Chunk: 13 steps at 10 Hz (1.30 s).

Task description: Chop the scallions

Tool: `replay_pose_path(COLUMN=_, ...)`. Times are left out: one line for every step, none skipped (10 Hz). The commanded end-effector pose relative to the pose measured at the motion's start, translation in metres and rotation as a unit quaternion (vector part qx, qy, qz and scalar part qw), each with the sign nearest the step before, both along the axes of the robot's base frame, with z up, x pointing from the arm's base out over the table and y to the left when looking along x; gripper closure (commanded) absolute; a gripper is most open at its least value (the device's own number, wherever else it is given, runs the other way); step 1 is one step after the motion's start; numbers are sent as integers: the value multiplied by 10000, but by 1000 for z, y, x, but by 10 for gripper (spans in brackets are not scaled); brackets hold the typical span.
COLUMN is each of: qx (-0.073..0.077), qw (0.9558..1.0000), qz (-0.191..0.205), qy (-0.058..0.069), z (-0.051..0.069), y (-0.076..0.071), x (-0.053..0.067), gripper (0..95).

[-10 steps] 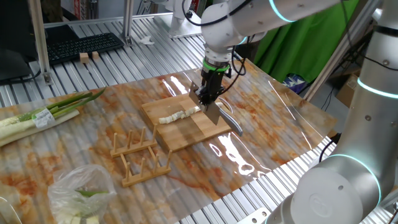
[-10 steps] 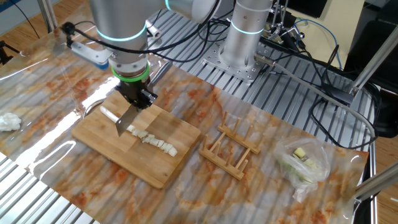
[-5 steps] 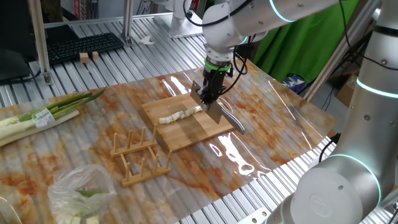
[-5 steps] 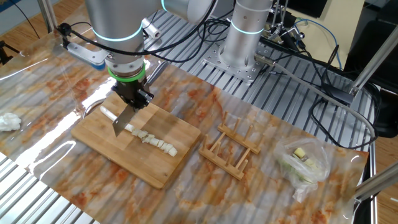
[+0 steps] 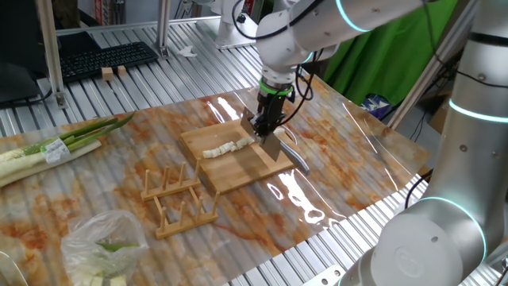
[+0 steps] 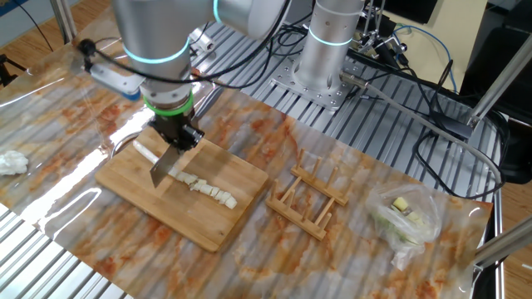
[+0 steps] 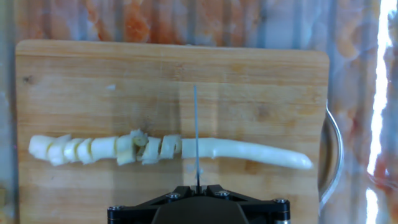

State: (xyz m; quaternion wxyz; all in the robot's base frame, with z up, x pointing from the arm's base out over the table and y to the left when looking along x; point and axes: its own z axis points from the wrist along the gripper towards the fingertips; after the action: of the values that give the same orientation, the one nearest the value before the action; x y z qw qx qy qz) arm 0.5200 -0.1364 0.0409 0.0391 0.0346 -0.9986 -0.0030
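In one fixed view, the pincer [image 5: 267,119] points straight down over the wooden board [image 5: 238,155], pinching a knife [image 5: 272,146] whose blade hangs at the board's right part. The scallions [image 5: 226,148] lie across the board's middle, left of the blade. A green-and-white bundle [image 5: 55,147] rests at the worktop's [image 5: 341,159] left edge, a wooden rack [image 5: 178,199] near the board, a plastic bag [image 5: 103,246] in front.

In the other fixed view, the blade [image 6: 164,164] slants down onto the board [image 6: 183,195] at the upper end of the scallions [image 6: 204,188], a row of cut pieces.

In the hand view, the blade [image 7: 196,134] shows edge-on as a thin line crossing the scallions [image 7: 168,149]: stubby segments left of it, an uncut length to its right, all on the board [image 7: 174,74].
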Motion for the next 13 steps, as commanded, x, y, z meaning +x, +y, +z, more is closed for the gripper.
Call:
replay_pose_path(qx=1, qw=9999, qz=-21, qy=-115, z=-22, y=3, x=3, gripper=950)
replay_pose_path(qx=112, qw=9998, qz=-70, qy=-137, z=-29, y=4, x=3, gripper=950)
replay_pose_path(qx=-141, qw=9999, qz=9, qy=-62, z=-25, y=4, x=3, gripper=950)
replay_pose_path(qx=-138, qw=9999, qz=6, qy=-50, z=-23, y=3, x=2, gripper=950)
replay_pose_path(qx=-140, qw=9999, qz=9, qy=31, z=-5, y=0, x=-1, gripper=950)
replay_pose_path(qx=-146, qw=9998, qz=18, qy=115, z=6, y=-2, x=-4, gripper=950)
replay_pose_path(qx=-86, qw=9999, qz=-26, qy=140, z=16, y=-4, x=-7, gripper=950)
replay_pose_path(qx=-90, qw=9998, qz=-48, qy=145, z=21, y=-6, x=-9, gripper=950)
replay_pose_path(qx=-94, qw=9998, qz=-68, qy=140, z=24, y=-6, x=-11, gripper=950)
replay_pose_path(qx=-96, qw=9998, qz=-102, qy=140, z=26, y=-7, x=-12, gripper=950)
replay_pose_path(qx=-90, qw=9998, qz=-112, qy=141, z=28, y=-8, x=-12, gripper=950)
replay_pose_path(qx=-126, qw=9998, qz=-10, qy=135, z=34, y=-11, x=-11, gripper=950)
replay_pose_path(qx=-132, qw=9998, qz=10, qy=123, z=34, y=-12, x=-11, gripper=950)
